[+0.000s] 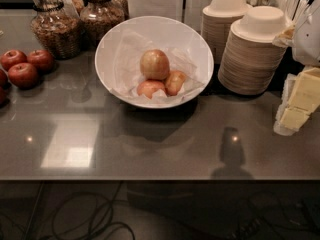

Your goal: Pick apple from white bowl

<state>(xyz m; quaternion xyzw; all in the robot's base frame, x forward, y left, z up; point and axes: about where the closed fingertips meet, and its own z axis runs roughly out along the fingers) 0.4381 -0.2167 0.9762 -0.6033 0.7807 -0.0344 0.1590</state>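
Note:
The apple [154, 64], the largest one, pale yellow-gold with a rosy blush, sits in the middle of the white bowl [111, 44] on crinkled white paper. Two smaller yellow-red apples lie just in front of it, one [150, 88] to the left and one [175, 82] to the right, both touching it. The bowl stands on a glossy grey counter at the back centre. The gripper is partly in view.
Five dark red apples [24, 66] lie at the far left. Glass jars [54, 24] stand behind the bowl on the left. Two stacks of tan disposable bowls [250, 54] stand close to the bowl's right. Yellow gripper fingers show at the right edge. Cables lie under the counter's front edge.

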